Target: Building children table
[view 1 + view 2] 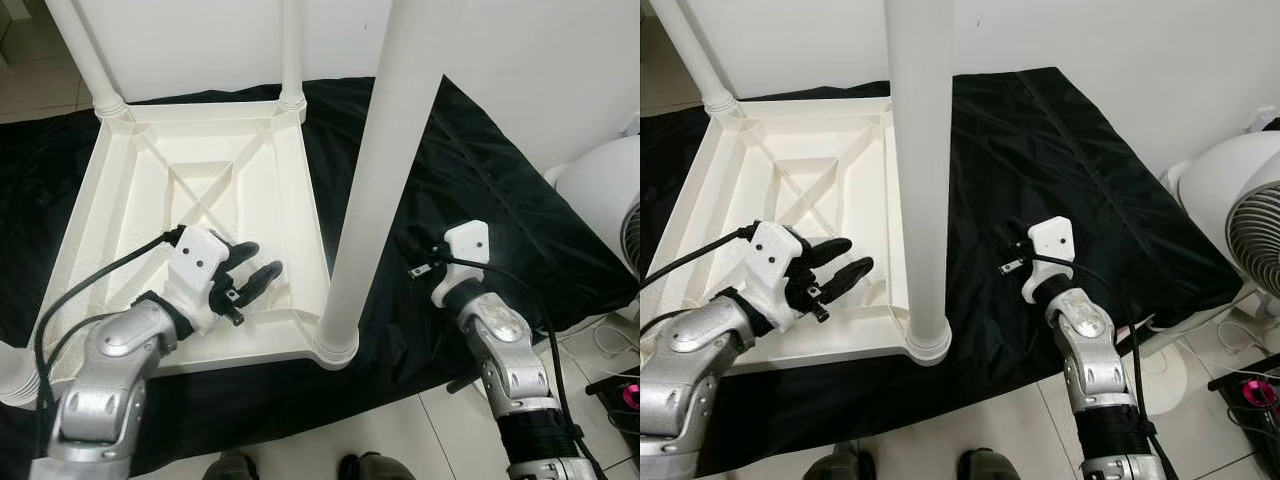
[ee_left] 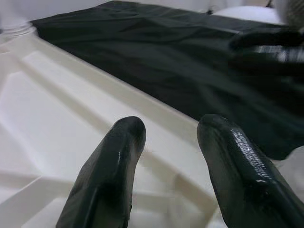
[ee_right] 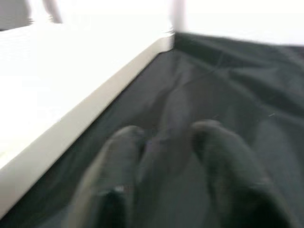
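A black cloth (image 1: 480, 200) covers a raised table across the middle of the frame. On it, filling the left half, lies the white table top (image 1: 130, 200) upside down, ribbed underside up. White legs stand in its corner sockets: the nearest leg (image 1: 385, 150) rises through the centre, two more at the upper left. A white fan (image 1: 1240, 220) sits at the right edge. The left gripper (image 1: 250, 278) hovers over the underside at lower left, fingers parted and empty. The right gripper (image 3: 164, 147), blurred, hangs over the cloth right of centre, fingers apart, grasping nothing.
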Tool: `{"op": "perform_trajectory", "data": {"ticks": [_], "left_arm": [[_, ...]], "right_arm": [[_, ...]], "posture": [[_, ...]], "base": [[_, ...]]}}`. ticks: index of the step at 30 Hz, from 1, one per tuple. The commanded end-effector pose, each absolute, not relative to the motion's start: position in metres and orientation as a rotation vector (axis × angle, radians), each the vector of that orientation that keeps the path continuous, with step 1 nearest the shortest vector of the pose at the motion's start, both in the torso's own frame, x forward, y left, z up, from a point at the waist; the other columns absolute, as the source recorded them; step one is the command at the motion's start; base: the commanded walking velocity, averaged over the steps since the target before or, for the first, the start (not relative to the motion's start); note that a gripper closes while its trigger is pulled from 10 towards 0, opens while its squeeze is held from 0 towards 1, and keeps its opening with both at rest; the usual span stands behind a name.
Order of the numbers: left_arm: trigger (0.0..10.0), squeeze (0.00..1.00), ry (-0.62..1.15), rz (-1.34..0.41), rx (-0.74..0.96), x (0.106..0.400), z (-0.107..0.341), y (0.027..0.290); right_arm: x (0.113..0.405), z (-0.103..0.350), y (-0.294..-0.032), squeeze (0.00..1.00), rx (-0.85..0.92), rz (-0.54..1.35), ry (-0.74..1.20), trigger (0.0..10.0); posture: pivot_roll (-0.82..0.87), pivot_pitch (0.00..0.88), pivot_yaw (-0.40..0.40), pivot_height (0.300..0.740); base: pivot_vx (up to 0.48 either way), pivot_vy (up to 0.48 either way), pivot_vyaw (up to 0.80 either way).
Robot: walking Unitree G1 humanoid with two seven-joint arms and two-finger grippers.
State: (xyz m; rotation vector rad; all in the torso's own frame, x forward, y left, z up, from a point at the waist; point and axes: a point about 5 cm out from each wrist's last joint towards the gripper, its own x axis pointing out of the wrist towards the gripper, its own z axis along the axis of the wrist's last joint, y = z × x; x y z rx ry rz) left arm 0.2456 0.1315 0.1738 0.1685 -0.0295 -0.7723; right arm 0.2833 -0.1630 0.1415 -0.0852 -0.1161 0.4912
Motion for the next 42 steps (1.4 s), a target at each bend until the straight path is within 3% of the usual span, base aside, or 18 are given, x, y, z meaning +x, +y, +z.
{"op": "perform_trajectory", "data": {"ticks": [1,9,10,15,21,29,42], "left_arm": [[10.0,0.00,-0.039,-0.548,0.168,0.251,0.174,0.136],[10.0,0.00,-0.011,-0.486,0.174,0.258,0.167,0.130],[10.0,0.00,-0.012,-0.492,0.192,0.260,0.166,0.128],[10.0,0.00,-0.045,-0.494,0.229,0.267,0.172,0.121],[10.0,0.00,-0.054,-0.488,0.226,0.268,0.174,0.120],[10.0,0.00,-0.094,-0.386,0.120,0.288,0.187,0.119],[10.0,0.00,-0.121,-0.400,0.141,0.291,0.191,0.108]], "right_arm": [[0.279,0.140,-0.159,1.00,-0.073,0.537,-0.100,10.0],[0.258,0.138,-0.162,1.00,-0.095,0.692,-0.049,10.0],[0.248,0.137,-0.167,0.00,-0.107,0.760,-0.020,10.0],[0.225,0.144,-0.178,0.00,-0.089,0.982,0.051,10.0],[0.221,0.145,-0.178,0.00,-0.093,1.023,0.061,10.0],[0.216,0.156,-0.160,0.00,-0.115,1.226,0.061,10.0],[0.235,0.154,-0.135,0.00,-0.118,1.219,0.019,10.0]], "posture": [[0.01,0.057,-0.005,0.740],[-0.01,0.040,0.006,0.740],[-0.02,0.030,0.012,0.740],[-0.03,0.015,0.024,0.740],[-0.04,0.013,0.025,0.740],[-0.06,0.000,0.002,0.740],[-0.05,0.001,0.000,0.740]], "base": [[0.000,0.000,0.00],[0.000,0.000,0.00],[0.000,0.000,0.00],[0.000,0.000,0.00],[0.000,0.000,0.00],[0.000,0.000,0.00],[0.000,0.000,0.00]]}}
